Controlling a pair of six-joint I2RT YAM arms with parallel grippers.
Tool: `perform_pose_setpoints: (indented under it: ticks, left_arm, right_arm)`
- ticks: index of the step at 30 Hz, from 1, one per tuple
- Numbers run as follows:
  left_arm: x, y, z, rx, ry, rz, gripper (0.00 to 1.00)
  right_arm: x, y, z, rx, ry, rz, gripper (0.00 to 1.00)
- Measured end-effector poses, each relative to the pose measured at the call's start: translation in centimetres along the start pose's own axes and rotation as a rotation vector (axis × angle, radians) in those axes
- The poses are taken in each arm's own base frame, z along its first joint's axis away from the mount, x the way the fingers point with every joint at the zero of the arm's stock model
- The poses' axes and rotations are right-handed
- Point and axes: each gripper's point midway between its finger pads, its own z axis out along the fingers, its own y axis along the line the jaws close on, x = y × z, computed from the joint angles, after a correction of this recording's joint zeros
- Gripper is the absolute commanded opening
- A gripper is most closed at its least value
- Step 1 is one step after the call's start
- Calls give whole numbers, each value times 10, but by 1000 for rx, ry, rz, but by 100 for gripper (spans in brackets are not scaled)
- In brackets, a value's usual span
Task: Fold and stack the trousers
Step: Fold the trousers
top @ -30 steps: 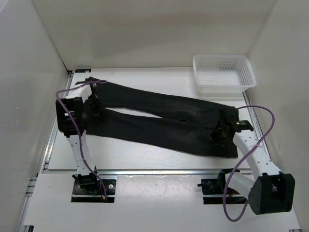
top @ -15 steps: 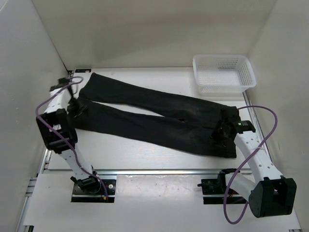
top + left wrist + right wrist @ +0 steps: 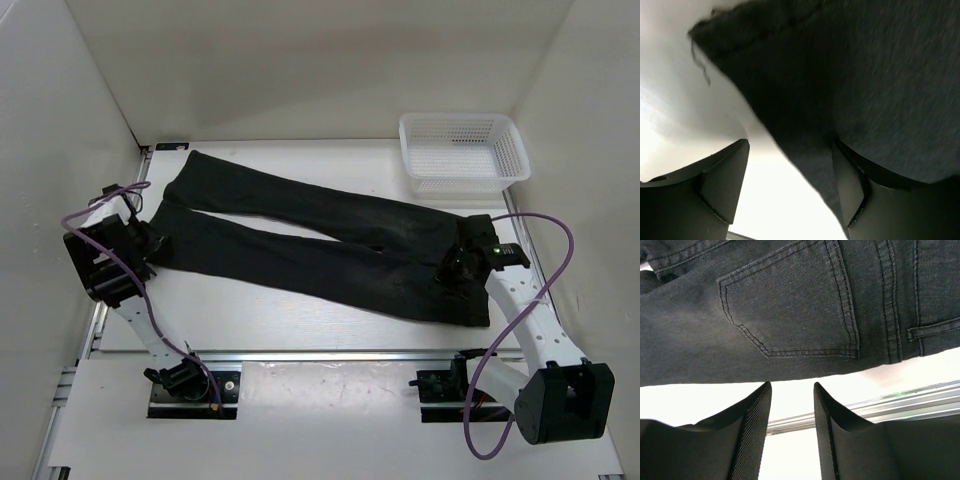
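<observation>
The left hand (image 3: 790, 146) is seen close up, its two black fingers (image 3: 722, 185) spread apart at the bottom of the frame with nothing clamped between them. Black trousers (image 3: 865, 75) fill the top and right, a frayed hem corner trailing loose threads at upper left. The cloth's edge runs down beside the finger at frame right, over a bright white worktop (image 3: 670, 100).

The left arm (image 3: 146, 330) and right arm (image 3: 520, 305) are white shells with black joint blocks, each trailing a purple cable (image 3: 568, 245). The left claw (image 3: 790, 190) has smooth black fingers (image 3: 720, 185); the right claw (image 3: 792, 432) has finely ribbed ones.
</observation>
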Motion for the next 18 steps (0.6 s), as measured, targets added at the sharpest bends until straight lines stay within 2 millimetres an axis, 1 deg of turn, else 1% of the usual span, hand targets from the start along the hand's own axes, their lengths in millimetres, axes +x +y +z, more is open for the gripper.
perform_pose_setpoints:
  ticks: [1, 4, 6, 7, 8, 9, 10, 12, 15, 16, 18]
  left_arm:
    - [-3, -2, 2, 1, -2, 0, 78]
    - [-9, -6, 9, -4, 6, -2, 72]
    - [-11, -7, 8, -3, 5, -7, 55]
    - [-12, -8, 9, -2, 4, -7, 43]
    - [-12, -9, 9, 0, 4, -11, 22]
    - [-13, -11, 9, 6, 4, -16, 12]
    - [-13, -12, 9, 11, 5, -16, 10]
    - [-13, -13, 9, 9, 2, -9, 10]
    - [-13, -13, 8, 9, 1, -8, 10]
    - [-14, -13, 8, 10, -1, -8, 10]
    - [-13, -14, 5, 16, -9, -2, 10]
  right_arm:
    - [1, 0, 0, -2, 3, 0, 46]
    - [3, 2, -1, -14, 14, 5, 48]
    - [4, 4, -1, -21, 22, 8, 48]
    - [5, 4, -1, -23, 27, 12, 48]
    - [6, 4, -2, -25, 31, 15, 48]
    - [7, 5, -2, -26, 34, 21, 49]
    - [7, 5, -2, -25, 37, 28, 49]
    - [9, 5, -3, -28, 42, 38, 49]
    - [11, 10, -3, -62, 52, 65, 57]
    - [15, 12, 0, -92, 62, 80, 60]
    - [32, 8, 10, -120, 104, 133, 63]
